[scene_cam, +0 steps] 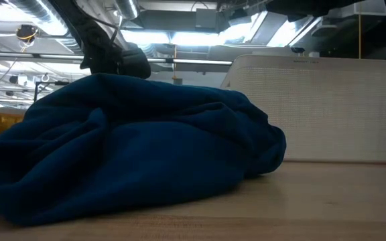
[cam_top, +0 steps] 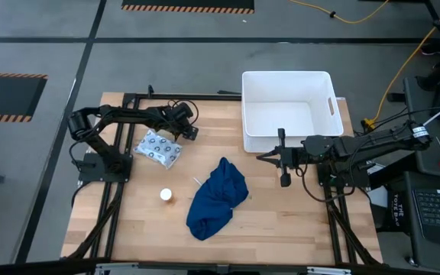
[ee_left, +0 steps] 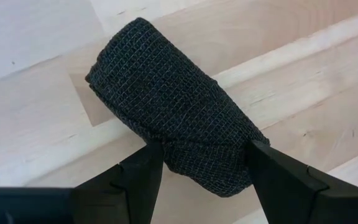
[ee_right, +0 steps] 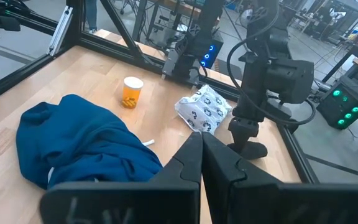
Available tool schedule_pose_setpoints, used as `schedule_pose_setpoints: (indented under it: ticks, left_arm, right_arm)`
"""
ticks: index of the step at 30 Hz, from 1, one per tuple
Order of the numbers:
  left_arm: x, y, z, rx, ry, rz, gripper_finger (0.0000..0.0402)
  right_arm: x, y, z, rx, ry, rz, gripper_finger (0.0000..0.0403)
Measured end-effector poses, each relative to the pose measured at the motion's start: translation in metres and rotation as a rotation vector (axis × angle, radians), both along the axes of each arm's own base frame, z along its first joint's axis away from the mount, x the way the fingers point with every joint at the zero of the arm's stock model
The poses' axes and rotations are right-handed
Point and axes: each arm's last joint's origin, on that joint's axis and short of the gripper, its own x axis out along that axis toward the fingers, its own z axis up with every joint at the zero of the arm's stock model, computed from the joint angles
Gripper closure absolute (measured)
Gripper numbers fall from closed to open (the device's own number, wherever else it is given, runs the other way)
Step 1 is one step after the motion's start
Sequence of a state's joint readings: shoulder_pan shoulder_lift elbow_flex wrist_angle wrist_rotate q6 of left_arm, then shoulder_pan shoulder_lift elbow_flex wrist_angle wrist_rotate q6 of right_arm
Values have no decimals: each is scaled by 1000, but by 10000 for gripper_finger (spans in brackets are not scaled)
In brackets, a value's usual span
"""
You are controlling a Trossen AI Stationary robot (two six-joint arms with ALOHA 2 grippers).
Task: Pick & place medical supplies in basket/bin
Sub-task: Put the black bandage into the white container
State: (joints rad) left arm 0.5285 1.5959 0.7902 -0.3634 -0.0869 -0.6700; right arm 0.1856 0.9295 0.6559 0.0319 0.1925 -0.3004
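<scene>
The small black woven cylinder (ee_left: 173, 118) lies between the fingers of my left gripper (ee_left: 207, 168), which is part open around it, left of the table's middle. The white packet with dark marks (cam_top: 157, 149) lies flat beside it. The tiny white-orange round item (cam_top: 166, 195) stands on the wood. The dark-blue cloth (cam_top: 216, 197) lies crumpled at the middle and fills the low view (scene_cam: 126, 154). The white tub (cam_top: 289, 111) stands at the far right. My right gripper (cam_top: 260, 158) is shut and empty, between the tub and the cloth. My left gripper has the black cylinder near its one end (ee_left: 229, 168) between its two fingers, one on each side of the round wall. The fingers (ee_left: 143, 177) come from above, pointing down, and lie across the cylinder. The cylinder lies level at the tabletop; it is not lifted.
The table's black frame rails (cam_top: 128, 103) run along its edges. The left arm's base (cam_top: 101, 164) stands at the left edge. Bare wood (cam_top: 296, 221) lies at the near right. Cables and equipment (cam_top: 426, 130) sit beyond the right edge.
</scene>
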Motion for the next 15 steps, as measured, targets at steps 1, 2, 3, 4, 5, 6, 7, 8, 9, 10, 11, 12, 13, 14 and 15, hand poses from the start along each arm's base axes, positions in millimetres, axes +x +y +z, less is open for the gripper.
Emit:
schedule_pose_setpoints:
  ticks: [1,2,3,4,5,6,7,8,9,10,11,12,13,14,15]
  left_arm:
    - [0,0,0,-4,-3,12,178]
    - [0,0,0,-9,-7,25,178]
    - [0,0,0,-14,-11,39,178]
    - [0,0,0,-20,-15,52,178]
    - [0,0,0,-25,-20,63,178]
    - [0,0,-1,-32,-24,76,178]
    - [0,0,-1,-39,-29,87,178]
    - [0,-1,-1,-47,-35,103,178]
    - [0,-1,-1,-57,-41,118,178]
    - [0,-1,-1,-64,-47,134,178]
    - [0,-1,-1,-74,-56,152,178]
    - [1,-1,-1,-92,-74,167,178]
    - [2,-1,-2,-103,-88,184,178]
    - [2,-1,-2,-114,-92,201,178]
    - [2,-2,-1,-120,-95,218,178]
  right_arm:
    - [0,0,0,0,0,0,394]
    - [0,0,0,0,0,0,394]
    - [0,0,0,0,0,0,394]
    - [0,0,0,0,0,0,394]
    - [0,0,0,0,0,0,394]
    - [0,0,0,0,0,0,394]
    - [0,0,0,0,0,0,394]
    - [0,0,0,0,0,0,394]
    - [0,0,0,0,0,0,394]
    - [0,0,0,0,0,0,394]
    - [0,0,0,0,0,0,394]
    - [0,0,0,0,0,0,394]
    - [0,0,0,0,0,0,394]
    - [0,0,0,0,0,0,394]
    - [0,0,0,0,-1,0,394]
